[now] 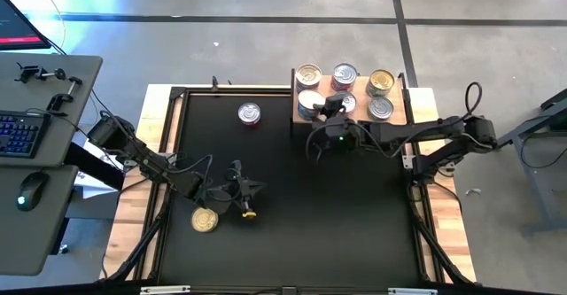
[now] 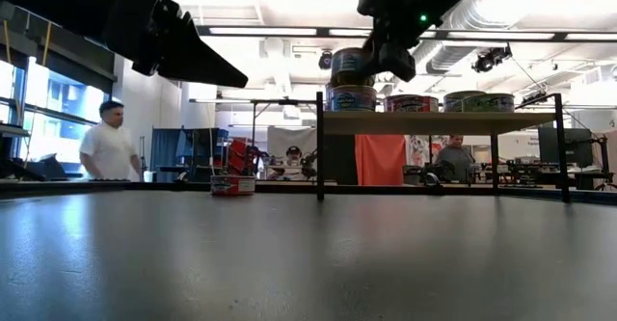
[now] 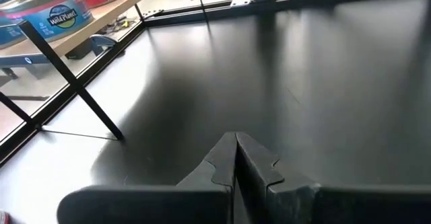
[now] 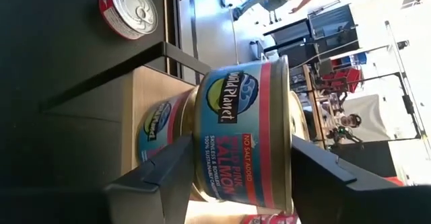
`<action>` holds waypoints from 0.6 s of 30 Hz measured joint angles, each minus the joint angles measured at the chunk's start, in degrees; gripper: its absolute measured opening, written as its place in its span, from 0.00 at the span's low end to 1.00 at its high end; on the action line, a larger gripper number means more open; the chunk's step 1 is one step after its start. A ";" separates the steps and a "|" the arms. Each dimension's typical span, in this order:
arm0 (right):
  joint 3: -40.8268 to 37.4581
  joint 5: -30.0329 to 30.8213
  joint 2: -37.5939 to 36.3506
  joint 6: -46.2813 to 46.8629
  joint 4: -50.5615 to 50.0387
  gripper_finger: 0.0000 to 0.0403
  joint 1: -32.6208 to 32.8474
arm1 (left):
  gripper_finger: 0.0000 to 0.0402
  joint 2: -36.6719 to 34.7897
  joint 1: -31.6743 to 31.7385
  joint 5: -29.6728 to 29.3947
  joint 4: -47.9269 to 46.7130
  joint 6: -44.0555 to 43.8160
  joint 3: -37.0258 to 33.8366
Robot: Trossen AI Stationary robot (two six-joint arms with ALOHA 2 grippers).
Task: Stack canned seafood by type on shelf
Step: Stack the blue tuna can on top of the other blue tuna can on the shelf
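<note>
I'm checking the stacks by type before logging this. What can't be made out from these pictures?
- Whether the salmon tin between the right gripper fingers already rests on the tin below: right wrist view, contact line hidden by the tin itself.
- Labels of the back shelf tins: too small in the low view; the high view shows lids only.
- Tin beneath the right gripper, high view: covered by the arm.
- Gold tin label: lid only.
</note>
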 joint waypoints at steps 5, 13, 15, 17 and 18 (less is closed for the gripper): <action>0.08 0.46 0.14 0.08 -1.14 0.50 0.00 | 0.00 0.00 0.02 0.00 -0.05 -0.02 0.00; 0.08 0.03 0.14 0.24 -1.54 0.65 0.00 | 0.00 0.00 0.00 0.02 -0.07 -0.09 0.00; 0.08 0.04 0.14 0.36 -1.48 0.70 0.00 | 0.00 0.00 0.00 0.02 -0.07 -0.11 0.00; 0.08 0.21 0.14 0.38 -1.48 0.73 0.00 | 0.00 0.00 0.02 0.02 -0.07 -0.13 0.00; 0.08 0.21 0.14 0.39 -1.45 0.74 0.00 | 0.00 0.00 0.01 0.02 -0.07 -0.13 0.00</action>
